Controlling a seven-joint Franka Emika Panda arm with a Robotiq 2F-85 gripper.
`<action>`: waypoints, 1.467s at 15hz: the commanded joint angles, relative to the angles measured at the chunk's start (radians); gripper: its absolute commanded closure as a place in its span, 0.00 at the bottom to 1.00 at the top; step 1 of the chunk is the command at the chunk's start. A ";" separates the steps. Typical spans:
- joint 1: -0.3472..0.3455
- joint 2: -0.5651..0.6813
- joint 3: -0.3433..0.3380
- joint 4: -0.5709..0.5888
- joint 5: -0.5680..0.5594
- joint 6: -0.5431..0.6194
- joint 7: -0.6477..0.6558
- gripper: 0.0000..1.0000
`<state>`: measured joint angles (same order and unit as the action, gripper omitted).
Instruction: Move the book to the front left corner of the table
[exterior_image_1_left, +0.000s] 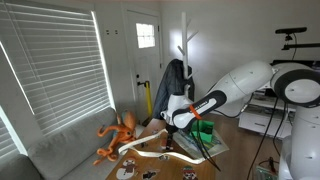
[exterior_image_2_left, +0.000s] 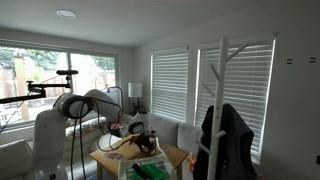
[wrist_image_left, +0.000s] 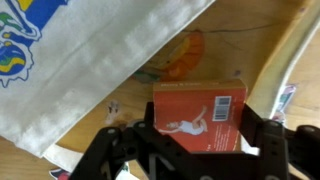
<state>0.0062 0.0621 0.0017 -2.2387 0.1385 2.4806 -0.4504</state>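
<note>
In the wrist view my gripper (wrist_image_left: 200, 140) is shut on a small orange-red book (wrist_image_left: 200, 112) with a white figure and a barcode on its cover; a finger presses each side. Beside it lies a large pale flat cover (wrist_image_left: 100, 60) with blue and yellow-green print, resting on the brown wooden table (wrist_image_left: 250, 40). In both exterior views the gripper (exterior_image_1_left: 172, 122) (exterior_image_2_left: 143, 142) hangs a little above the cluttered table (exterior_image_1_left: 232, 133) (exterior_image_2_left: 105, 158). The held book is too small to make out there.
An orange octopus plush (exterior_image_1_left: 118, 135) sits on the grey sofa (exterior_image_1_left: 60, 150). A long white curved strip (exterior_image_1_left: 150, 150) and a bright green block (exterior_image_1_left: 205, 127) (exterior_image_2_left: 150, 170) lie on the table. A coat rack with a dark jacket (exterior_image_1_left: 175, 75) stands behind.
</note>
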 joint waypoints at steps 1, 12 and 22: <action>0.013 -0.184 0.039 -0.107 0.075 -0.036 -0.178 0.47; 0.167 -0.421 0.021 -0.231 0.072 -0.436 -0.367 0.22; 0.259 -0.456 0.061 -0.271 0.063 -0.330 -0.580 0.47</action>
<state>0.2196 -0.3575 0.0446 -2.4854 0.2056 2.1173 -0.9543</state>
